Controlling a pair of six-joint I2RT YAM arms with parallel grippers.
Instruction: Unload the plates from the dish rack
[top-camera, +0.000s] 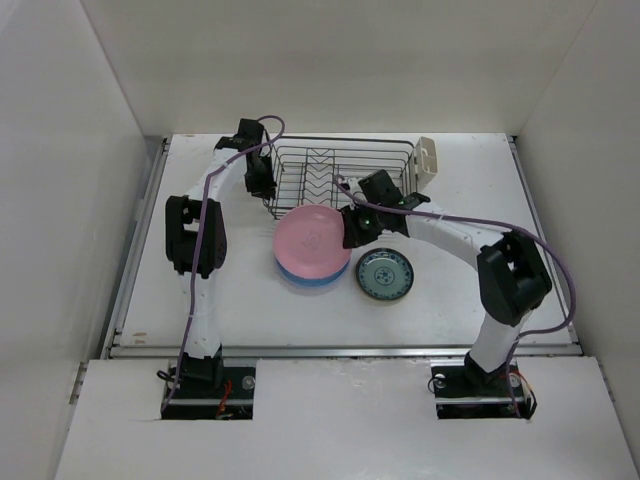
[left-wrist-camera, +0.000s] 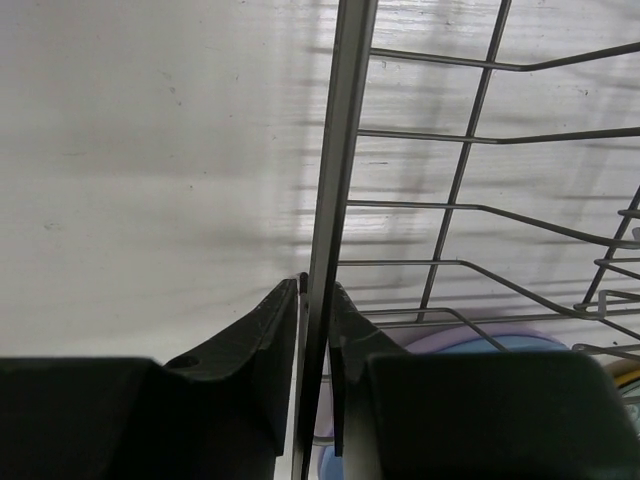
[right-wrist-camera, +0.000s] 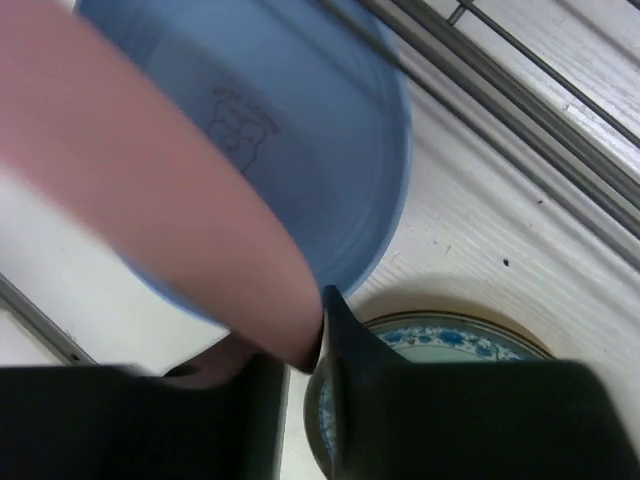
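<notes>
Unloading seems nearly finished: dish rack (top-camera: 340, 148) looks empty, left gripper (left-wrist-camera: 315, 297) clamped on its rim, right gripper (top-camera: 351, 231) pinching the pink plate (top-camera: 310, 240) over the blue plate (top-camera: 305, 282) before the rack.

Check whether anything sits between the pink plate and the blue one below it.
Nothing visible does. The right pincer holds the pink plate by its rim directly over the blue plate; the teal plate lies clear to one side.

Left gripper (left-wrist-camera: 315, 290) clamps dish rack (left-wrist-camera: 341, 120) rim; plate (left-wrist-camera: 500, 342), probably blue, beyond.
</notes>
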